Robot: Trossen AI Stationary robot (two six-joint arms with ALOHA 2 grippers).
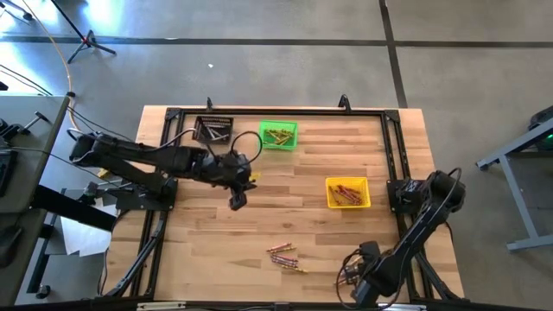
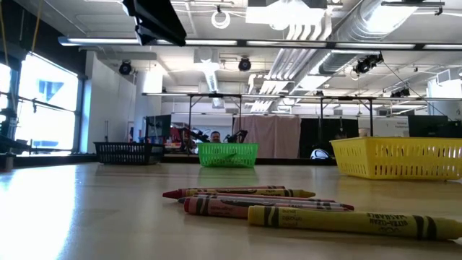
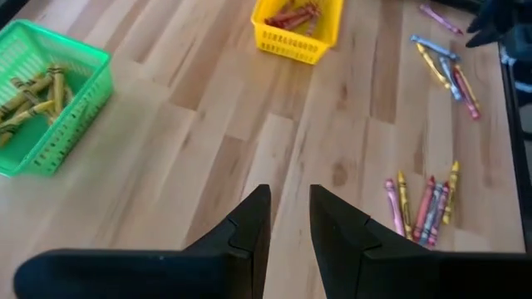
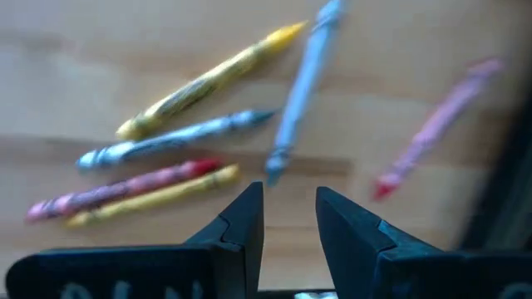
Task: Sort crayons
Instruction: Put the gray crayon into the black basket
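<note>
Left tool [image 1: 238, 200] hangs mid-surface, fingers parted, empty, likely between drops. Right tool [image 4: 288, 218], released and empty, hovers over a scattered cluster of crayons [image 4: 199, 124] at the near right corner, presumably picking. More crayons [image 1: 284, 257] lie near centre; others already binned.

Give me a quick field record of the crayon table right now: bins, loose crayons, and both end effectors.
green plastic bin: far side of table, holds yellow-gold crayons
yellow plastic bin: right of centre, holds reddish crayons
black bin: far side, left of the green one
loose crayons: small cluster near the front edge, centre
more loose crayons: yellow, blue and red, in front of the right end effector
left end effector: above mid-table, open, empty
right end effector: front right corner, open, empty
</note>
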